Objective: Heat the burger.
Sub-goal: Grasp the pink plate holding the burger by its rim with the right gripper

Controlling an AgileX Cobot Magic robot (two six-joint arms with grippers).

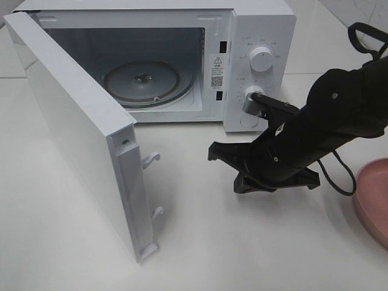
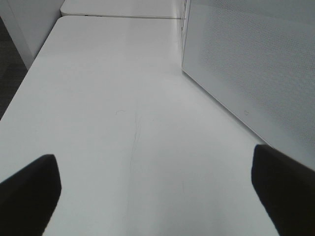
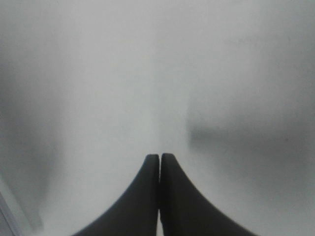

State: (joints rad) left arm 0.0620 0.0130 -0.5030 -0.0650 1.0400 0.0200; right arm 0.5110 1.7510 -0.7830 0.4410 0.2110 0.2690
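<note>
Microwave (image 1: 260, 36): white, boxy, door (image 1: 73, 121) swung wide; round glass turntable (image 1: 148, 82) bare.
Burger: in no view (you must find it first).
Plate (image 1: 373, 200): pink, smooth, shallow.
Right gripper (image 3: 160, 160): pressed together near the lower knob (image 1: 253, 93).
Left gripper (image 2: 157, 191): spread above the matte table (image 2: 98, 98).
Step, as I judge it: loading not yet done. Next, you need a soft, wide grasp on the bun.
</note>
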